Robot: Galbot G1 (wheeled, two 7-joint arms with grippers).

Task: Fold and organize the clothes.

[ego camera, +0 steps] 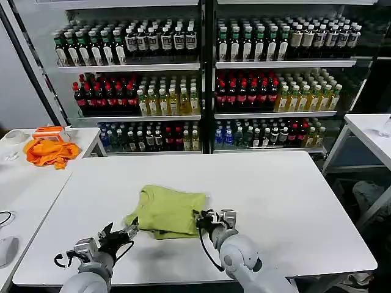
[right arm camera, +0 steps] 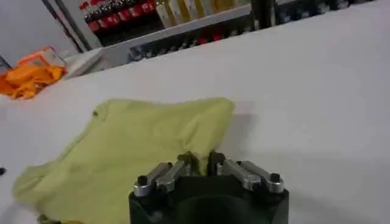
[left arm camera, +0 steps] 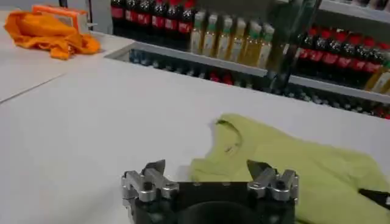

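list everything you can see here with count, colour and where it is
T-shirt: one, lime green, partly folded, near the front middle of the white table.
Orange cloth: one, bright orange, bunched on the side table at the robot's far left.
Orange box: one, just behind the orange cloth.
Bottles: many, dark, red and yellow-green, in rows on the shelves behind the table.
Left gripper: one, dark with metal jaws, open, just off the shirt's near left corner.
Right gripper: one, dark with metal jaws, shut on the shirt's near right edge.
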